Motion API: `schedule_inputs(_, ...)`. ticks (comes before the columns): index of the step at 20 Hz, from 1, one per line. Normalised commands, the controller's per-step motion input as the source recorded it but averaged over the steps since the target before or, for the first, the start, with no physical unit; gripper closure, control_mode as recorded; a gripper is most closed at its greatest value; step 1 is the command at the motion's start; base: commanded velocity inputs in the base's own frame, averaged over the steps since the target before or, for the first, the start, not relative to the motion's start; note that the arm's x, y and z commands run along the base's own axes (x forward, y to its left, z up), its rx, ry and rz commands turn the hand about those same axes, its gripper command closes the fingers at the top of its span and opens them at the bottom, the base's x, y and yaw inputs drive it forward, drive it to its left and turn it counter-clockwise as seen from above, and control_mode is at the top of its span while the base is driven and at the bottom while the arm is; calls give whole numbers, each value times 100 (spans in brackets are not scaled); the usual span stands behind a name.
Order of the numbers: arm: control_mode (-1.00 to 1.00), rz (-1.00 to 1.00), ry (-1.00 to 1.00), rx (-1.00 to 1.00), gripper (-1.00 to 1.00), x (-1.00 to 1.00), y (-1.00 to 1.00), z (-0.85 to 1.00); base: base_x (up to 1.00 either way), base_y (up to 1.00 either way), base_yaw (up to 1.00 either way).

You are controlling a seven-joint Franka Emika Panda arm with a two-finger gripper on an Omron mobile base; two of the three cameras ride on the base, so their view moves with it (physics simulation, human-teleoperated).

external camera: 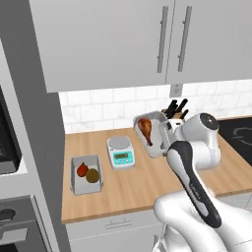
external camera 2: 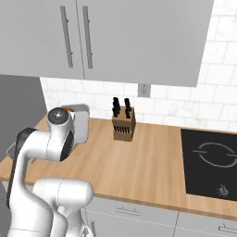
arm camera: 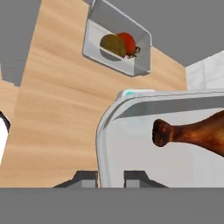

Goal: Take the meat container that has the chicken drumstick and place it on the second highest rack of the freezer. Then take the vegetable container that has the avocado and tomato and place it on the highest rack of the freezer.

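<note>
Gripper [arm camera: 110, 177] clamped on rim of clear rectangular meat container [arm camera: 105, 144], one dark fingertip either side of wall. Container lifted off light wooden desk [external camera: 142, 182], tilted on edge, in front of white tiled backsplash. Glossy orange-brown chicken drumstick [external camera: 145, 129] inside container. Second clear container [external camera: 86, 183] rests on desk at left, holding small round red tomato [external camera: 81, 170] touching olive-brown avocado [external camera: 93, 175]. White kitchen scale with teal display [external camera: 121, 152] on desk between both containers. Wooden knife block [external camera 2: 123, 125] near wall.
</note>
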Motion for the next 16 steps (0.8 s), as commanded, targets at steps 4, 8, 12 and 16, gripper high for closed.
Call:
schedule_inputs(4, -100, 0, -13, -3, 100, -63, 3, 0, 0, 0, 0)
schedule_inputs(8, 100, 0, 0, 0, 100, 0, 0, 0, -100, 0, 1)
schedule_inputs(12, 100, 0, 0, 0, 100, 0, 0, 0, -99, 46, 11)
schedule_inputs(16, 100, 0, 0, 0, 100, 0, 0, 0, -58, 99, 21)
